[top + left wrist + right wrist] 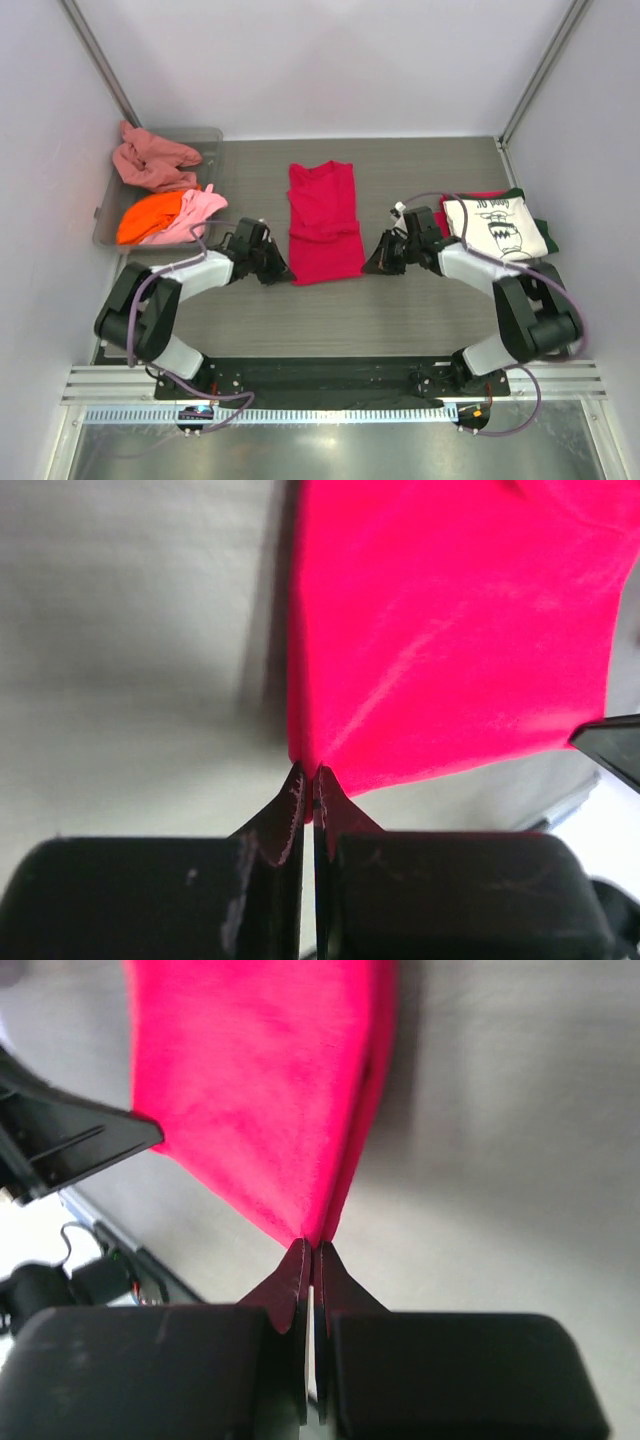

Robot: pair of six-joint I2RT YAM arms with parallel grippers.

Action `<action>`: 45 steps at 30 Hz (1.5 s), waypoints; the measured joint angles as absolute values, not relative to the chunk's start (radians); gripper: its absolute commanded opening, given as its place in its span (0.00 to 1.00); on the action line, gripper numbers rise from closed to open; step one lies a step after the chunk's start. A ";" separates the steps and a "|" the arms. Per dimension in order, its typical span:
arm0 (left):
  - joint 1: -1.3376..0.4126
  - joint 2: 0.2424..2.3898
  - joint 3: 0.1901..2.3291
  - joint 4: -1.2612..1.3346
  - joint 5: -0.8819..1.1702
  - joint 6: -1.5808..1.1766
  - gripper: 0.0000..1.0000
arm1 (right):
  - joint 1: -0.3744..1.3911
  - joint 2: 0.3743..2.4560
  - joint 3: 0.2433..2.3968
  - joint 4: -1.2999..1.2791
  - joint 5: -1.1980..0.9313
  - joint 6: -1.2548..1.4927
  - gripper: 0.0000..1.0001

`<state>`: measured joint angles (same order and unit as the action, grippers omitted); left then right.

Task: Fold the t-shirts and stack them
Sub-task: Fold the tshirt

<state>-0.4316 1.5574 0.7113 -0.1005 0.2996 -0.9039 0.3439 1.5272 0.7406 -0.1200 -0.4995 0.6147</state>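
Observation:
A crimson-red t-shirt (pixel 324 220) lies as a long folded strip in the middle of the table. My left gripper (pixel 284 271) is shut on its near left corner (pixel 330 750). My right gripper (pixel 370 264) is shut on its near right corner (pixel 300 1200). Both corners are lifted slightly. A cream t-shirt with dark print (pixel 495 226) lies folded on a stack at the right, with dark green and red edges showing under it. Salmon-pink (pixel 150 160), orange (pixel 150 216) and light pink (pixel 200 210) shirts lie crumpled in the bin.
The clear grey plastic bin (pixel 107 203) stands at the back left by the wall. White walls close in the table on three sides. In the left wrist view the right gripper's black edge (pixel 612 745) shows across the shirt.

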 measured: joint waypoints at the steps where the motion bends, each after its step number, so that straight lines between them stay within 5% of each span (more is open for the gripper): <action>1: -0.437 1.526 0.702 -0.120 0.303 -0.904 0.00 | 0.351 1.482 0.726 -0.134 -0.499 0.614 0.01; 11: -0.539 1.064 0.681 -0.377 0.308 -0.910 0.00 | 0.396 1.062 0.684 -0.322 -0.456 0.614 0.01; 16: -0.540 0.961 0.749 -0.486 0.307 -0.916 0.00 | 0.402 1.024 0.763 -0.425 -0.435 0.606 0.01; 32: -0.357 1.356 1.108 -0.495 0.340 -0.883 0.00 | 0.362 1.496 1.223 -0.474 -0.343 0.549 0.01; 43: -0.236 1.840 1.438 -0.437 0.368 -0.881 0.00 | 0.280 1.916 1.520 -0.416 -0.374 0.545 0.01; 44: -0.228 1.901 1.487 -0.430 0.369 -0.880 0.06 | 0.271 1.969 1.562 -0.408 -0.380 0.546 0.08; 45: -0.221 1.948 1.524 -0.421 0.373 -0.879 0.45 | 0.266 2.011 1.593 -0.397 -0.383 0.546 0.46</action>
<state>-0.2214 1.9476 1.5242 -0.4206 0.3725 -0.8795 0.2661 2.0109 1.5932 -0.3969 -0.3832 0.5465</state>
